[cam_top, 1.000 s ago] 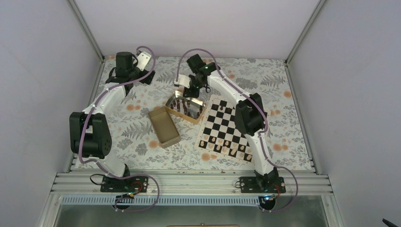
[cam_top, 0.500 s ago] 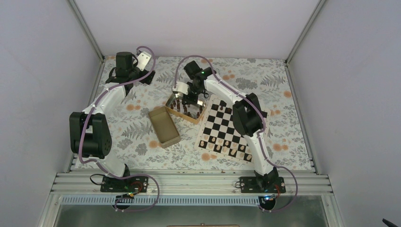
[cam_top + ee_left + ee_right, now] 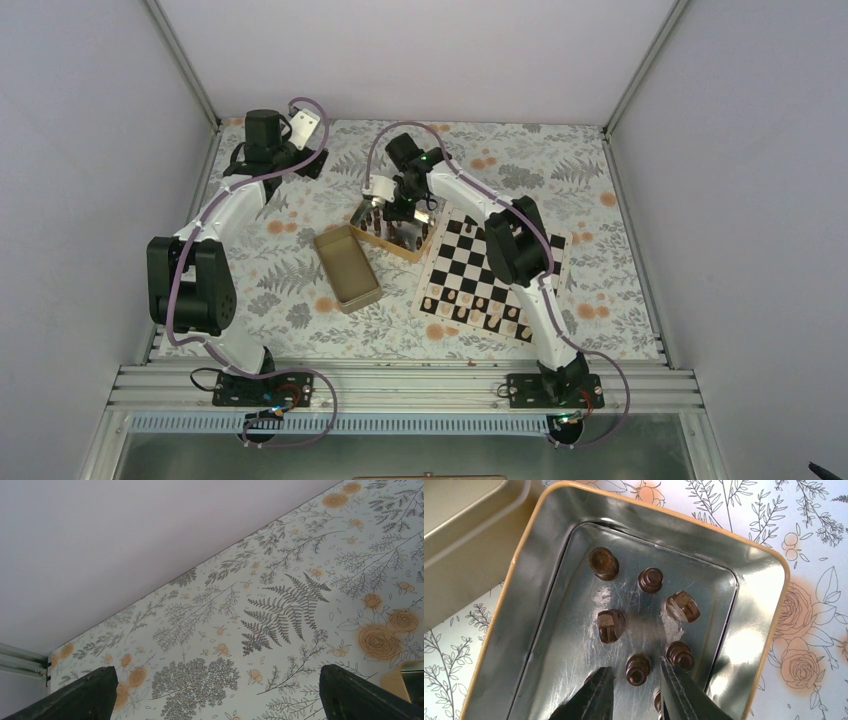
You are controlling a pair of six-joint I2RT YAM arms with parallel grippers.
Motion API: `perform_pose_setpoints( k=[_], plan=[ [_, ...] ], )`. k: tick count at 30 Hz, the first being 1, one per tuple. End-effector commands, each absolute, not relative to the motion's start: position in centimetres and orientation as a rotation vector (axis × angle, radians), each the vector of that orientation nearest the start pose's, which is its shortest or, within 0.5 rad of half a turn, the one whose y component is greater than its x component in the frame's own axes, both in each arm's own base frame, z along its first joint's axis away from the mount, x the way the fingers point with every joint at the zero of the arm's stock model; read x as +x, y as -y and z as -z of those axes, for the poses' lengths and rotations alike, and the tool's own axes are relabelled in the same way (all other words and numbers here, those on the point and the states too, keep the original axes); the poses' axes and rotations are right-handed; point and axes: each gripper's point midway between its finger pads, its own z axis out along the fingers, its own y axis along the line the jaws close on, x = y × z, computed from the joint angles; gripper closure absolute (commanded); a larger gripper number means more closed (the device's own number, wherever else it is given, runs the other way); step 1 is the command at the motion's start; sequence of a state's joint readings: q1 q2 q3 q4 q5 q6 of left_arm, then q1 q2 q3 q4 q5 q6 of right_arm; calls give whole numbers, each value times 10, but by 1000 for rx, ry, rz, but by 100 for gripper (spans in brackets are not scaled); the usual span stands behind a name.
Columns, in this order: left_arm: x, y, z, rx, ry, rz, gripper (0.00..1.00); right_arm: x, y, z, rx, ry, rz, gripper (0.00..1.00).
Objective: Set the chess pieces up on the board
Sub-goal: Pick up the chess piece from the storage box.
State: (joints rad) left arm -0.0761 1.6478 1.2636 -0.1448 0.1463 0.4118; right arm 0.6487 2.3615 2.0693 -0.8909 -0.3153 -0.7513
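Note:
Several dark brown chess pieces stand in an open golden tin [image 3: 520, 555] with a shiny inside. My right gripper [image 3: 635, 668] is lowered into the tin and is partly open. Its fingers straddle one dark piece [image 3: 638, 670] with a gap on each side. Another dark piece [image 3: 680, 655] stands just beyond the tip of the right finger. In the top view the right gripper [image 3: 398, 212] is over the tin [image 3: 400, 250], left of the board [image 3: 440, 256]. My left gripper [image 3: 215, 690] is wide open and empty over the flowered cloth at the back left [image 3: 312, 162].
A second golden tin [image 3: 346, 268] lies empty, front left of the first; its edge shows in the right wrist view [image 3: 464, 530]. Pale pieces [image 3: 470, 308] stand in rows on the board's near side. Grey walls close in the table.
My right gripper has moved down into the tin, around a dark piece. The left arm has not moved.

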Motion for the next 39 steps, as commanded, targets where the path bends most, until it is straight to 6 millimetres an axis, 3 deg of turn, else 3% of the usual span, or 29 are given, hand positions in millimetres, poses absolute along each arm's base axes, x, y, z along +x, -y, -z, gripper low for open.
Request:
perform_pose_setpoints(
  k=[1,13,16,31,39],
  plan=[
    [496,64,-233,598,-1959,-68,0,400,-377,-69,-1815,-2023,-411,73],
    [495,64,-233,601,-1962,-66,0,373,-363,-65,-1871,-2079,-464,72],
    [495,64,-233,602,-1962,-66,0,374,-362,-62,-1867,-2085,-449,71],
    [496,62,-233,594,-1960,-80,0,401,-366,-91,-1753,-2022,-375,71],
    [496,61,-232,596,-1962,-81,0,383,-349,-85,-1834,-2074,-364,71]
  ],
)
